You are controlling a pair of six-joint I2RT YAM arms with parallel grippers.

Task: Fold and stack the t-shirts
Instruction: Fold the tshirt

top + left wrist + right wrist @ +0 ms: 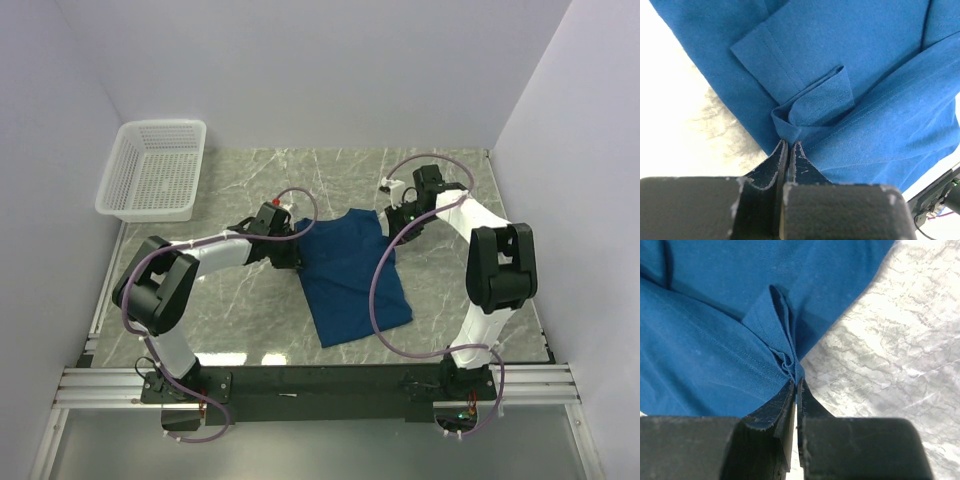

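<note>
Marble-grey counter (250, 320) fills the white-walled cell before you, and the dark blue t-shirt (350, 275) lies across its middle. The garment is spread flat in a long shape that runs from the far side down toward the arm bases, and its near end drifts slightly to your right.

Your left gripper (294, 260) sits low at the shirt's upper left edge. Your right gripper (393, 228) meets the upper right corner, so the cloth lies between the two arms.

From the left wrist camera, you see the left gripper (789, 142) with its jaws pressed almost together on a small bunched fold of the t-shirt (840, 50). A folded sleeve edge with double stitching lies just beyond the tips, and pale counter (680, 115) shows to one side.

From the right wrist camera, the right gripper (796, 382) is likewise clamped on a narrow upright pleat of the t-shirt (700, 340) at its very edge. Veined counter (890, 340) begins just beside the pinch.

A purple cable (374, 290) from your right arm loops over the shirt's right half. A white mesh basket (155, 170) stands in the far left corner, well apart from the cloth.
</note>
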